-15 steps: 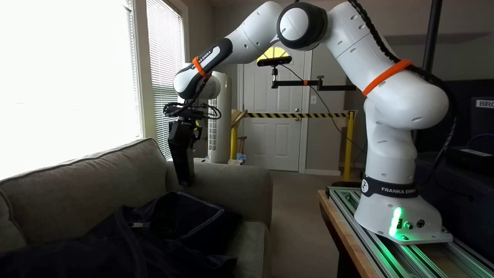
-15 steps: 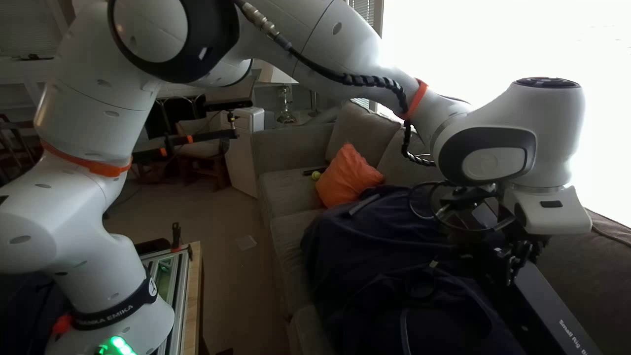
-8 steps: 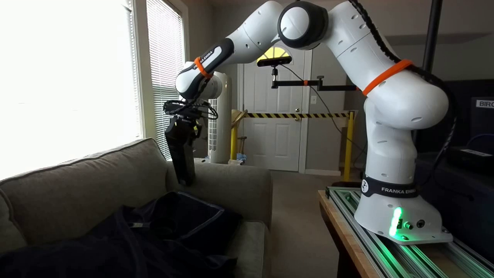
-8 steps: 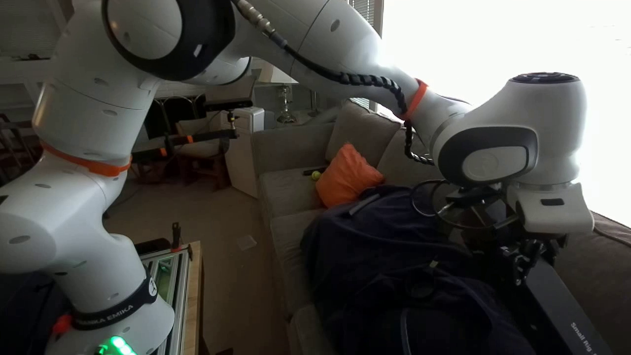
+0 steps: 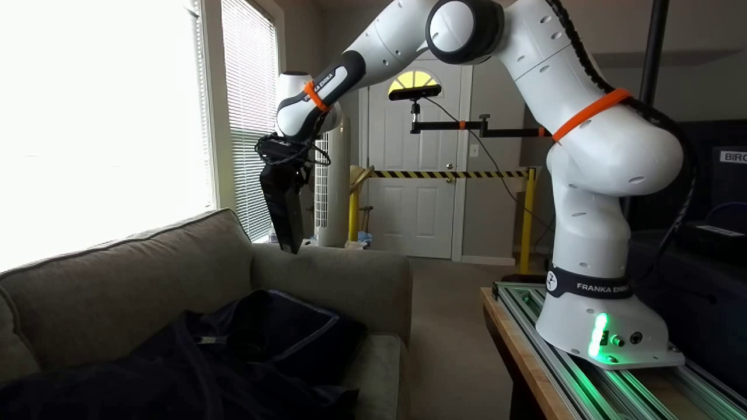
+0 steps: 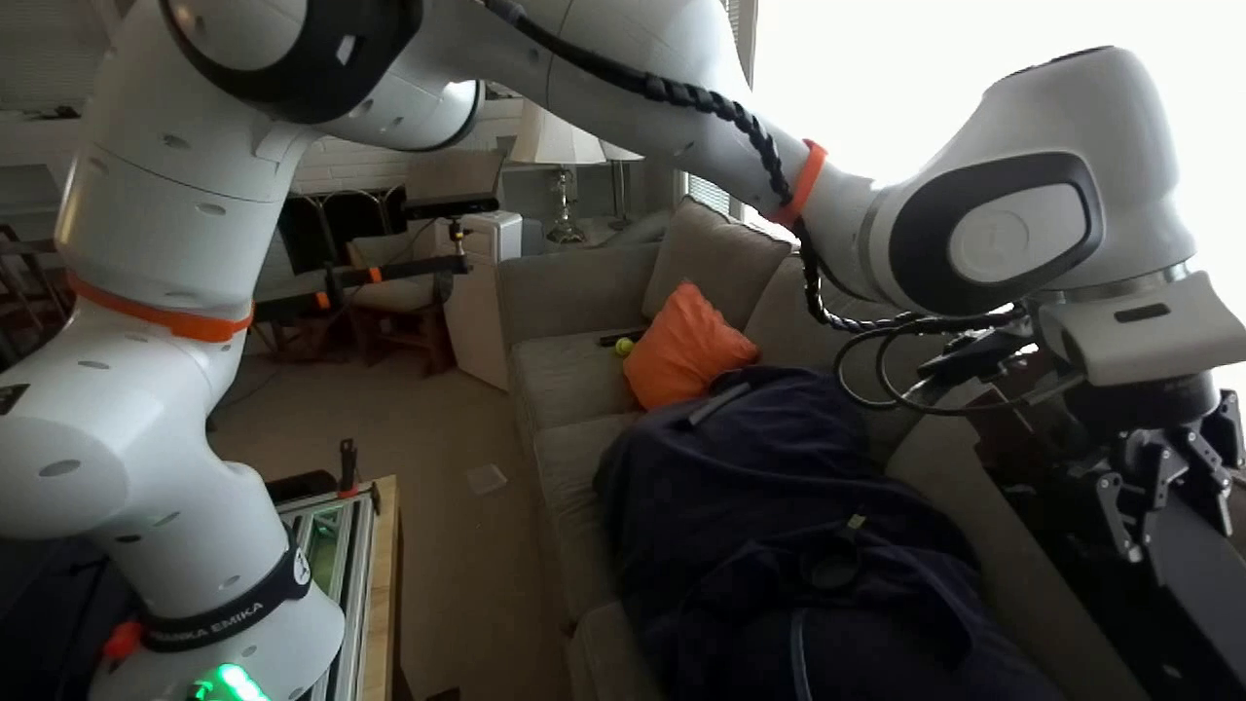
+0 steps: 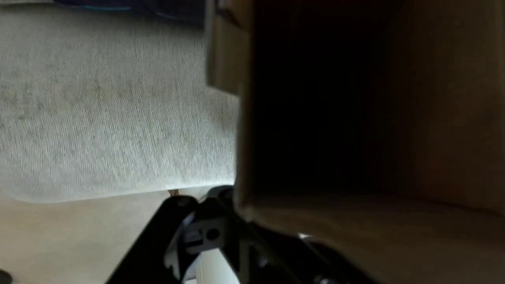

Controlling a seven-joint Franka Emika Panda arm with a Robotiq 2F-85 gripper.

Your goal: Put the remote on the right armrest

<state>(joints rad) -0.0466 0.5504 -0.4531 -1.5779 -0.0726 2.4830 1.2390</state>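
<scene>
Since the contact is hidden from me, I judge my black two-fingered metal gripper (image 6: 1183, 531) by its load: it is clenched on a long black rectangular box (image 5: 284, 213) with a cardboard-brown inside, its open side toward my wrist view. The box hangs tilted; in an exterior view its lower corner overlaps the top of the rounded beige fabric armrest (image 5: 356, 280), and I cannot tell whether they touch. Well apart from the box, what looks like the slim dark bar-shaped remote (image 6: 609, 341) lies on the far seat of the long beige fabric sofa (image 6: 560, 375), just beside a yellow-green ball (image 6: 624, 347) and near a square orange pillow (image 6: 686, 348).
</scene>
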